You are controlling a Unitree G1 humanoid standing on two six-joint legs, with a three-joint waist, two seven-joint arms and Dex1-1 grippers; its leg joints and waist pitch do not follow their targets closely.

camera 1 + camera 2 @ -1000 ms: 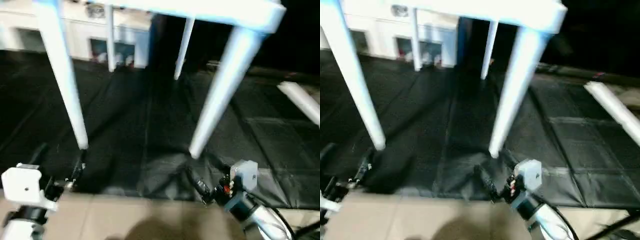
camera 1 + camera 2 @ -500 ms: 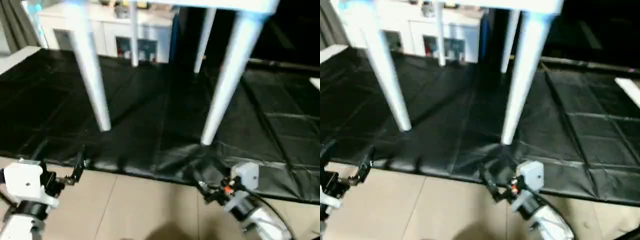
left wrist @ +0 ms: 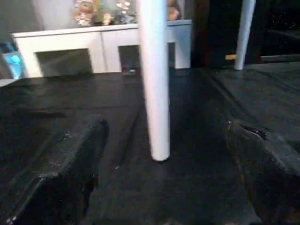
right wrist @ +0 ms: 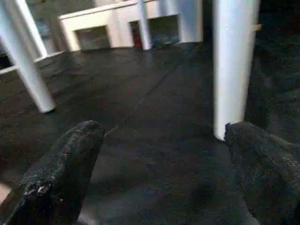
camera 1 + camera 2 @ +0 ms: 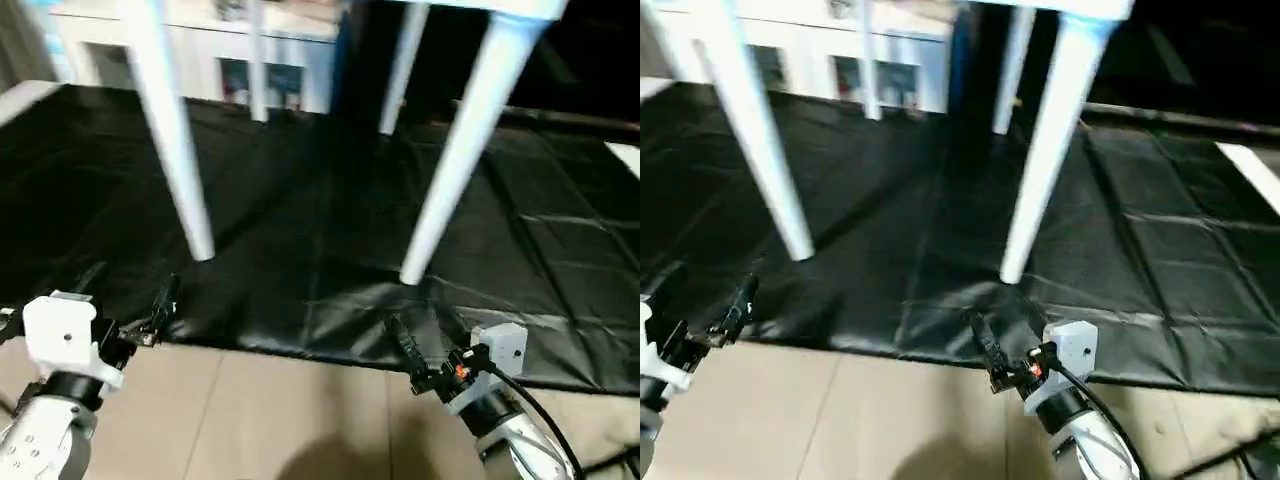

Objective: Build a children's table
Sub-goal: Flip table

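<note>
The children's table (image 5: 486,8) stands upright on the black mat, its white tabletop edge at the top of the head views. Two white legs are near, the left one (image 5: 172,140) and the right one (image 5: 452,160), and two more (image 5: 401,60) stand farther back. My left gripper (image 5: 128,290) is open, low at the mat's front edge, short of the near left leg (image 3: 154,84), which shows between its black fingers (image 3: 61,173). My right gripper (image 5: 420,335) is open too, just short of the near right leg (image 4: 234,65), beside one finger (image 4: 262,168). Neither holds anything.
The black mat (image 5: 300,220) covers the floor under the table, and its creased front edge lies by both grippers. Tan floor (image 5: 280,420) is under my forearms. A white cabinet (image 5: 200,60) stands at the back. A white strip (image 5: 625,155) lies at the far right.
The head camera has tilted and shifted, so the whole picture has moved. Both grippers have stayed open near the mat's front edge, and the table still stands in place.
</note>
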